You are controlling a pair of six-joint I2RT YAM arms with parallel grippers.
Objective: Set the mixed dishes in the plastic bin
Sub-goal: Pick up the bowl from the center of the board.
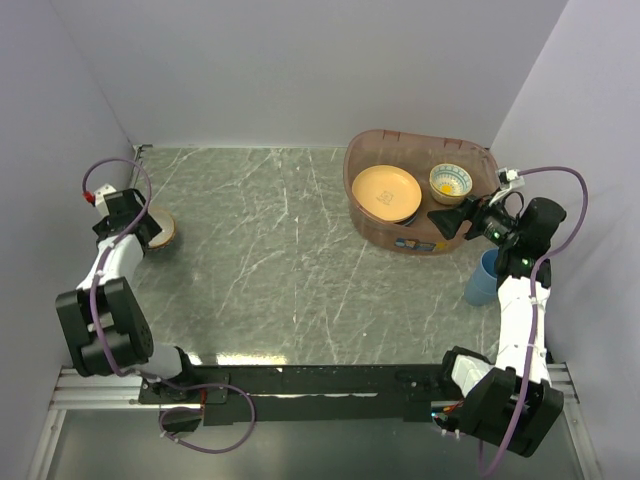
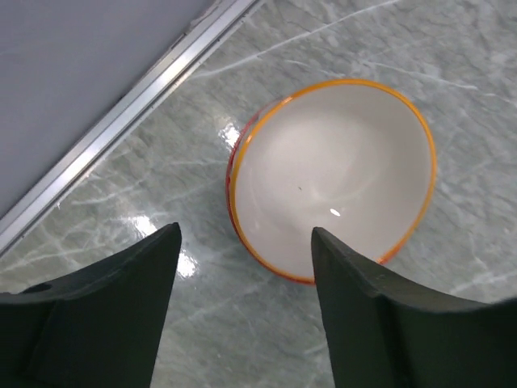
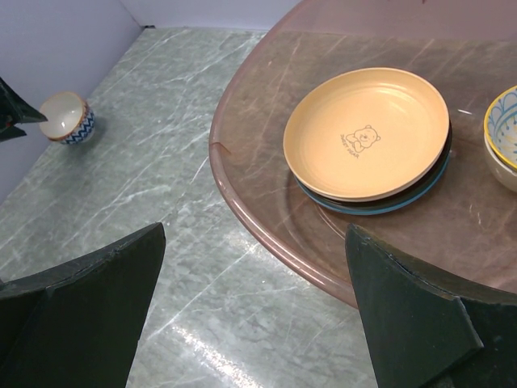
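A bowl [image 2: 335, 174] with a white inside, an orange rim and a patterned outside stands on the table at the far left [image 1: 162, 228]. My left gripper [image 2: 245, 229] hangs open right over its near rim: one finger is above the inside, the other outside. The pinkish plastic bin [image 1: 372, 228] at the back right holds a yellow-orange plate [image 3: 367, 133] lying on a darker plate [image 3: 388, 202], and a small cream bowl [image 1: 451, 183]. My right gripper [image 3: 254, 228] is open and empty above the bin's front rim [image 3: 266, 218]. A light blue cup [image 1: 483, 278] stands beside the right arm.
Grey walls close the table on the left, back and right. A metal strip [image 2: 121, 121] runs along the wall foot just left of the left bowl. The bin sits against the back right corner.
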